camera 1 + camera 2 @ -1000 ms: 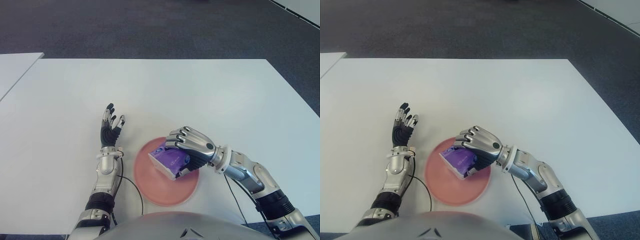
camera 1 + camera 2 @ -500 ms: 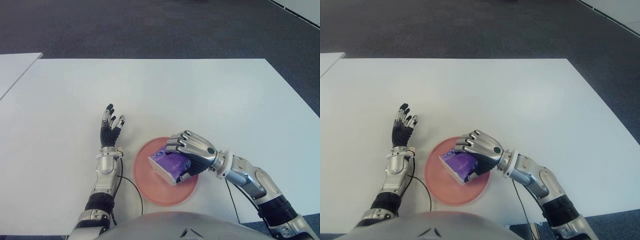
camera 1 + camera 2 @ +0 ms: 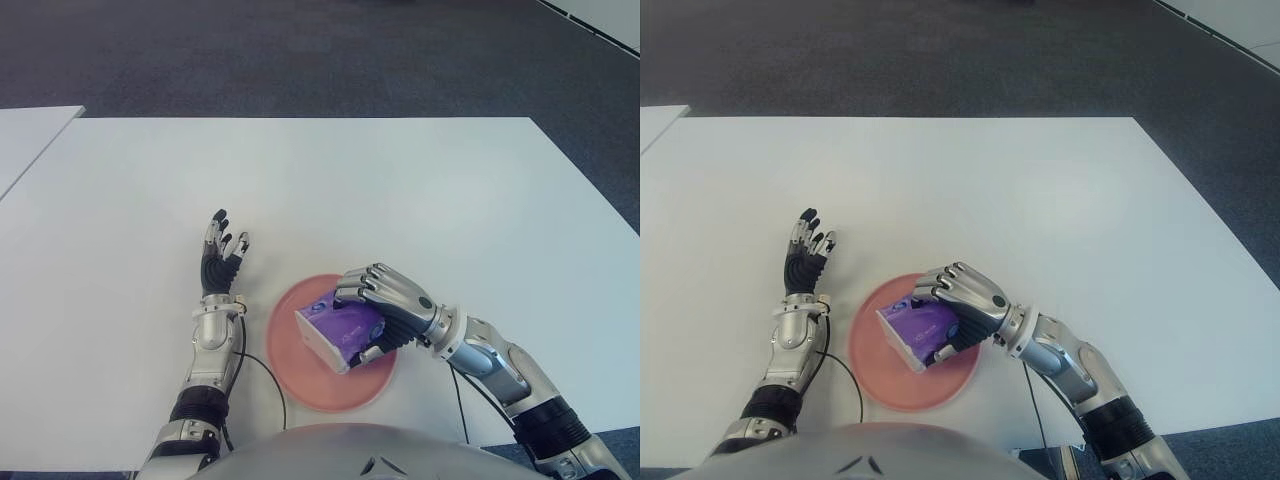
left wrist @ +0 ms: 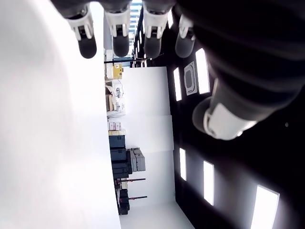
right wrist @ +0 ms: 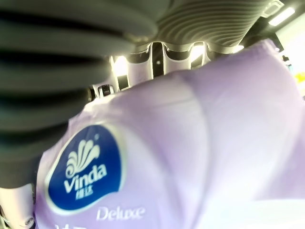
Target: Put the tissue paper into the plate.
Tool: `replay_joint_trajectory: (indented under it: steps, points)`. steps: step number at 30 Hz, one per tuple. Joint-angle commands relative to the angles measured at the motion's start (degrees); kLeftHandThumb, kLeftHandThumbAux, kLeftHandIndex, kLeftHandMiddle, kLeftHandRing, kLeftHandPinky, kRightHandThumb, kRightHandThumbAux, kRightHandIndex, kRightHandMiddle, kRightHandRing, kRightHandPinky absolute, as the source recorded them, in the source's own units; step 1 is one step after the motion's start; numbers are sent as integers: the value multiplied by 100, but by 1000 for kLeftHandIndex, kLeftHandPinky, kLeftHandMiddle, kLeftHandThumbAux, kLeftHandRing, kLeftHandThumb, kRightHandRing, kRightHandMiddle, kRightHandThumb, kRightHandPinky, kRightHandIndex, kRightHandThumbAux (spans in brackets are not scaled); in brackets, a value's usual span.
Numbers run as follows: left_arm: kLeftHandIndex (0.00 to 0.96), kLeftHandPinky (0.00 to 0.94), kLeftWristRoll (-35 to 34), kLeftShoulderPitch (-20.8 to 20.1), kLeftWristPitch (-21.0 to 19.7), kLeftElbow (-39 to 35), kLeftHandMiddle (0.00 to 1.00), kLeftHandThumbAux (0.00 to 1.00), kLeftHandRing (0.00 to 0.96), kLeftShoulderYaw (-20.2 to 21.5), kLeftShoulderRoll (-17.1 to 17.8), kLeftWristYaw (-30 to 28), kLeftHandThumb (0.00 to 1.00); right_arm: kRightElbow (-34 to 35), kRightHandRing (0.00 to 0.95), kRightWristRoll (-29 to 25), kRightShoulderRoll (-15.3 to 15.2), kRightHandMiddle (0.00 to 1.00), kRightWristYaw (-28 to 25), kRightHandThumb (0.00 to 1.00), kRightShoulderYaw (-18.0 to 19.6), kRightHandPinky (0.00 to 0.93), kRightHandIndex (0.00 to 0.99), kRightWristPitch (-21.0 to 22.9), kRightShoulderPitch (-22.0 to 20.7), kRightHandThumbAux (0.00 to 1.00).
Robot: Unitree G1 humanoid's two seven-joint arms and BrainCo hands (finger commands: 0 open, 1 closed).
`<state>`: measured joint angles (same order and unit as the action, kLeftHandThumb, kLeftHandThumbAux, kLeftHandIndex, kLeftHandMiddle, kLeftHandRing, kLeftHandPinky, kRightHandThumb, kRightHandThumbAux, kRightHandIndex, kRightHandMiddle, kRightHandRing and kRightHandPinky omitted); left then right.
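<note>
In the left eye view my right hand (image 3: 385, 300) has its fingers (image 3: 362, 286) curled around the purple tissue paper pack (image 3: 340, 328), which is over the pink plate (image 3: 285, 355) on the white worktop (image 3: 400, 190); my left hand (image 3: 221, 255) shows to the left of the plate with its fingers spread and holding nothing. In the left wrist view my left fingers (image 4: 121, 28) are straight and empty beside the worktop; in the right wrist view the pack (image 5: 190, 157) fills the frame, with "Vinda Deluxe" printed on it and my right fingers closed over it.

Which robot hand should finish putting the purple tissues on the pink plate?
The right hand. Its fingers are wrapped around the tissue pack right over the plate, so it probably only needs to let go. The left hand is open, beside the plate on its left.
</note>
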<state>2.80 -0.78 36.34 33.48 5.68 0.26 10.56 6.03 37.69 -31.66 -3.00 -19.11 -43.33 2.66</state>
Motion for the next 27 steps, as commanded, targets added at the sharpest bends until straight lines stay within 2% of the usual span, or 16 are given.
replay_joint_trajectory:
  steps: [1,2,5,9,11,14,27]
  points:
    - [68,0,40,390,-84,283,28,638,0,-49,-88,-16,208,-6,553,-147,-24,481,-393,835,-71,497,430,300,189,673]
    - [67,0,42,389,-85,284,28,638,0,-50,-89,-14,208,28,545,-187,-22,480,-469,835,-73,491,430,363,198,674]
    - [66,0,40,387,-83,283,28,641,0,-50,-90,-16,206,348,531,-464,-8,478,-1038,834,-79,497,428,977,288,675]
    - [67,0,52,388,-64,276,26,641,0,-55,-98,-3,206,643,574,-683,61,480,-1472,834,-42,582,428,1641,454,676]
    - [68,0,61,390,-52,276,25,639,0,-60,-102,2,206,744,590,-736,85,481,-1562,835,-29,603,428,1818,500,675]
    - [69,0,79,394,-35,282,24,636,0,-69,-100,7,206,855,605,-784,125,482,-1616,835,-15,612,428,1985,578,675]
    - [71,2,125,435,10,253,26,626,0,-81,-108,48,205,1053,614,-783,63,482,-1798,834,-65,591,428,2205,729,676]
